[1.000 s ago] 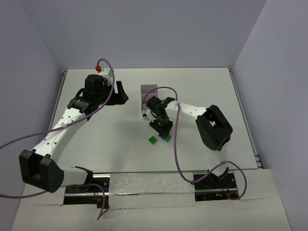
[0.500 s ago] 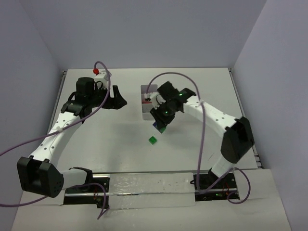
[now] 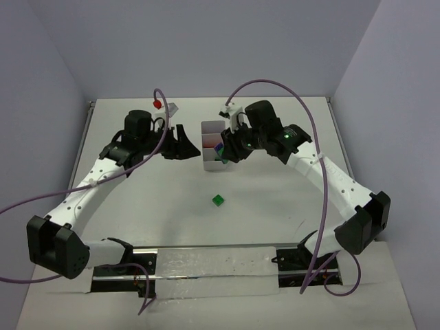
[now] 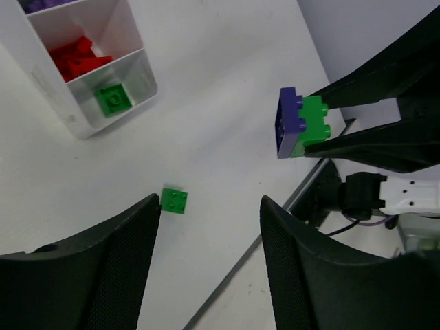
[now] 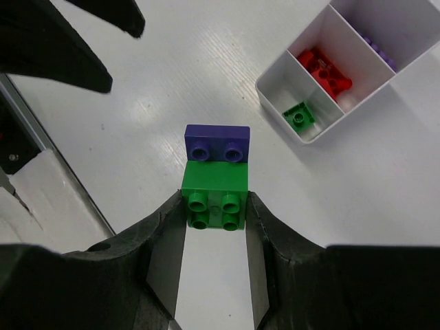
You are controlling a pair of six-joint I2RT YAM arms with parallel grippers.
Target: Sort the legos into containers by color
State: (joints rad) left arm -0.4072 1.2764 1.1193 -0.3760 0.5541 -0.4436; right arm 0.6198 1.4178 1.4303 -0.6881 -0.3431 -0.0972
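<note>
My right gripper [image 5: 214, 210] is shut on a green brick [image 5: 214, 194] with a dark purple brick [image 5: 217, 143] stuck to it, held in the air beside the white three-compartment tray [image 3: 208, 163]. The pair also shows in the left wrist view [image 4: 302, 122] and in the top view [image 3: 220, 148]. The tray [image 5: 275, 93] holds a green brick [image 5: 300, 115], red bricks [image 5: 326, 69] and purple bricks [image 5: 377, 49], one colour per compartment. A loose green brick [image 3: 218, 200] lies on the table; it also shows in the left wrist view [image 4: 174, 201]. My left gripper [image 3: 187, 146] is open and empty, left of the tray.
The table's side edges [image 3: 347, 172] and raised walls bound the white surface. Purple cables [image 3: 275, 86] arc over both arms. The metal base rail [image 3: 220, 261] runs along the near edge.
My right gripper has lifted the joined green and purple bricks off the table and carried them up to the tray. My left gripper has moved right, closer to the tray.
</note>
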